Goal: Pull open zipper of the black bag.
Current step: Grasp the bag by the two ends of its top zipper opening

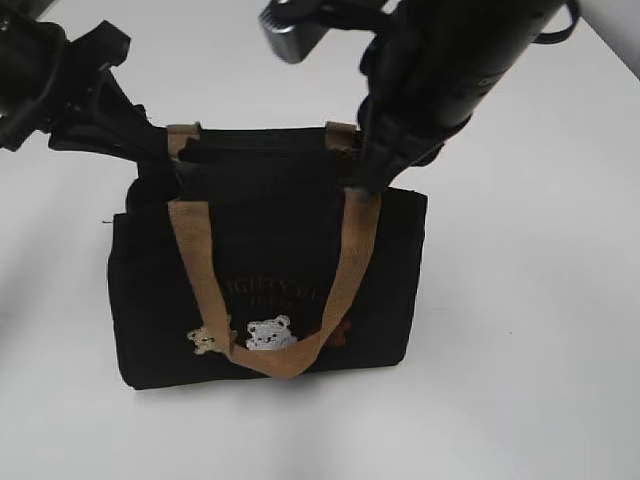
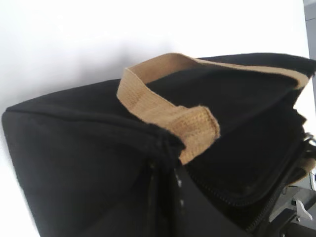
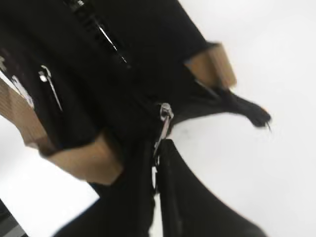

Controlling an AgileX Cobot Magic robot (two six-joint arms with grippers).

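We have one black bag (image 1: 270, 290) standing on the white table (image 1: 540, 330). At the bag's left top corner our left gripper (image 1: 165, 160) is pressed together on the fabric, bracing it. At its right top end our right gripper (image 3: 157, 163) pinches the silvery pull (image 3: 165, 116) of the one zipper (image 2: 232, 200). The pulling step is in hand; next we should let go of the pull. Two tan handles (image 1: 270, 300) are there.
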